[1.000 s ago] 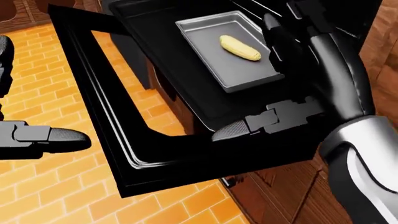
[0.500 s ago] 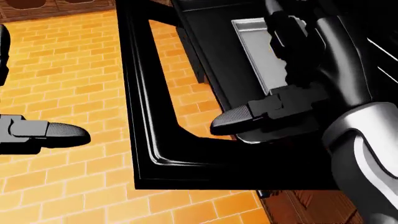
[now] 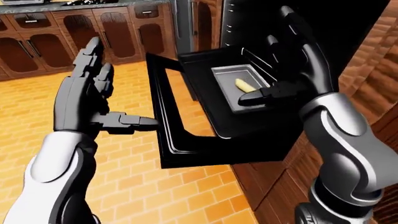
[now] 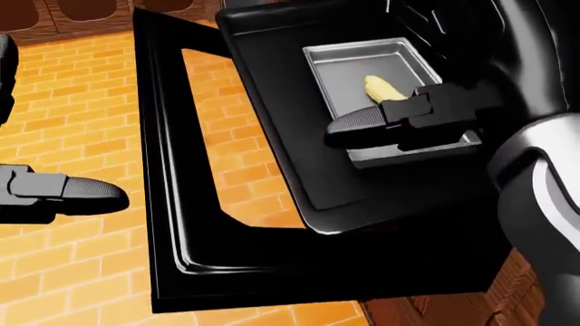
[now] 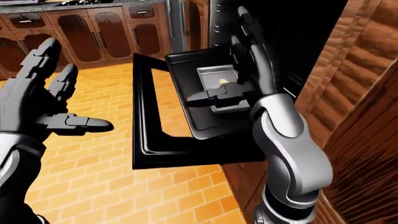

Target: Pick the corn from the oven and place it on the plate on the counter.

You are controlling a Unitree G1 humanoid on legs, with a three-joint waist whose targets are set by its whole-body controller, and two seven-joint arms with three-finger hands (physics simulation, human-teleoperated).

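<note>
The yellow corn (image 4: 381,88) lies in a grey metal tray (image 4: 349,64) on the pulled-out black oven shelf (image 4: 272,102). My right hand (image 3: 266,70) is open with fingers spread upward, held over the tray. Its thumb (image 4: 358,125) points left, just below the corn in the head view, and I cannot tell if it touches. My left hand (image 3: 118,88) is open and empty over the brick floor, left of the open oven door (image 3: 163,121). The plate is not in view.
The oven door hangs open and juts out over the orange brick floor (image 3: 186,186). Brown wood cabinet fronts (image 3: 367,79) stand at the right. Dark lower cabinets (image 3: 80,32) run along the top left, under a counter edge.
The whole picture has swung, so the camera moved. The corn, hidden behind my right hand half a second ago, shows again. My right thumb now sits just below it.
</note>
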